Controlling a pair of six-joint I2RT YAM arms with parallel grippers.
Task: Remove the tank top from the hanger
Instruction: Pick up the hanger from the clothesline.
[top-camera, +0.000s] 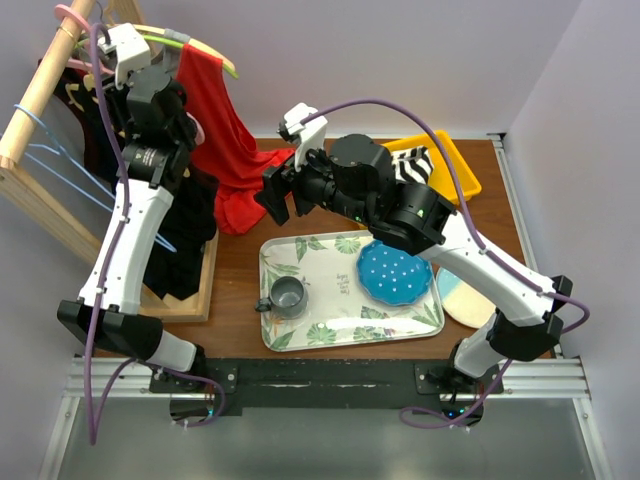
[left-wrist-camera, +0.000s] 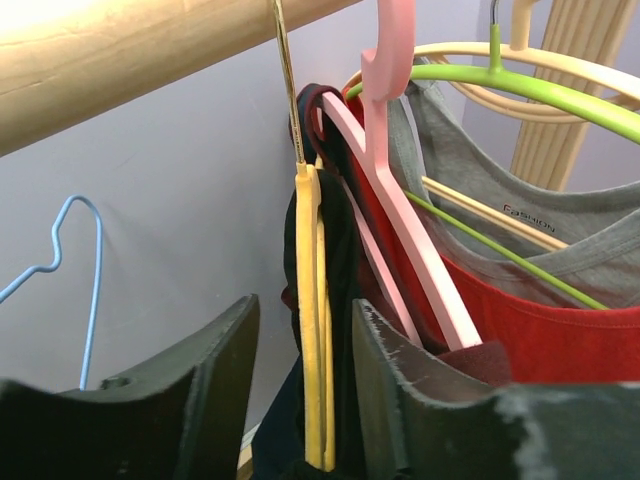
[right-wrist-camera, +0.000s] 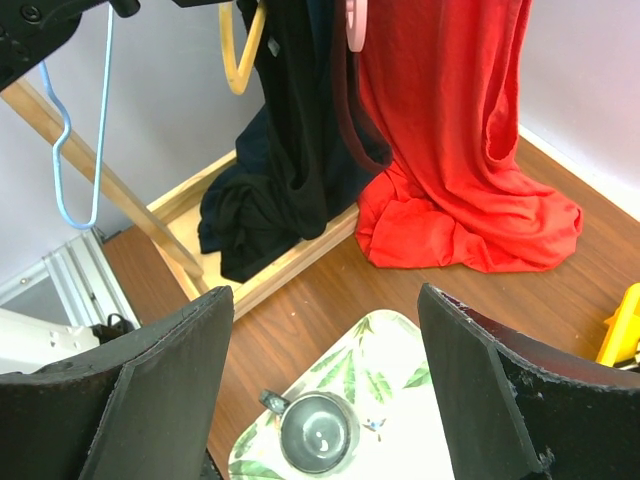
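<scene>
Dark fingers (left-wrist-camera: 200, 400) of my left gripper (left-wrist-camera: 305, 305) fill the bottom of the wrist view. They stand parted with the yellow hanger (left-wrist-camera: 308, 240) running down between them, and I see a gap on either side, so I'd say they straddle it and clamp nothing. A fold of the black tank top (right-wrist-camera: 300, 120) sits in that gap too. It hangs from this hanger under the wooden rail (left-wrist-camera: 130, 50), and its hem is bunched on the rack's base. Just beside it are a pink hanger (left-wrist-camera: 400, 230) and a red garment (right-wrist-camera: 450, 130) that spills onto the table (this could be the one meant, but my left gripper is at the black one).

My right gripper (right-wrist-camera: 328, 292) is wide open and empty, above the far edge of the leaf-print tray (right-wrist-camera: 390, 370), well short of the cloth.

I expect the top to be light, limp and stretchy. It should drape and slide rather than hold a shape, and it may snag on the hanger's end. I would pinch the hanger's arm near the hook with the left, since that is the stiff part. With the right I would take the shoulder strap where it crosses the arm. I would not take the loose body, which would only stretch.
</scene>
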